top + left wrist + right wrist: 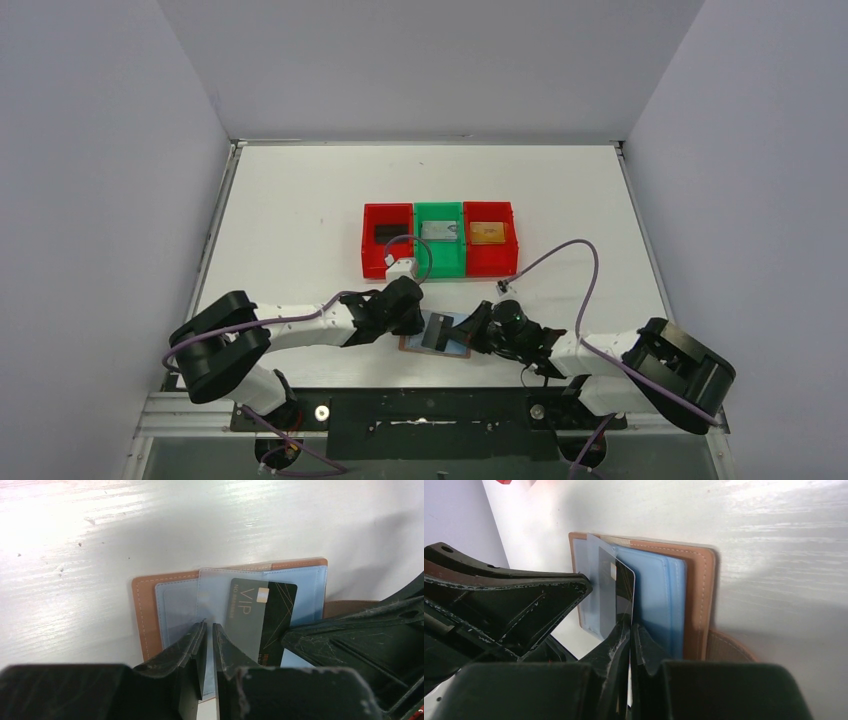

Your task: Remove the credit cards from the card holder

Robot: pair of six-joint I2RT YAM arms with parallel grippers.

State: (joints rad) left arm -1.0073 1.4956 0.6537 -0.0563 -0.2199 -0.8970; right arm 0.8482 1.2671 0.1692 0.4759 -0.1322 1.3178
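Top: wallet (452,346) lies open on the table (300,200) at the near edge, between both arms. Left gripper (418,318) and right gripper (478,325) meet over it, with a black VIP card (437,331) standing up between them. Further back, a row of three bins: left red bin (367,245) holds a black card (388,232), green bin (440,264) a silver card (438,230), right red bin (513,245) a gold card (487,233).

Left wrist: left gripper (209,626) is pinched on the clear sleeve (212,592) of the wallet (145,615). VIP card (265,612) sits just right of the fingers, partly behind the sleeve.

Right wrist: right gripper (630,627) is clenched on the lower edge of the VIP card (621,587), which stands upright off the blue pockets.
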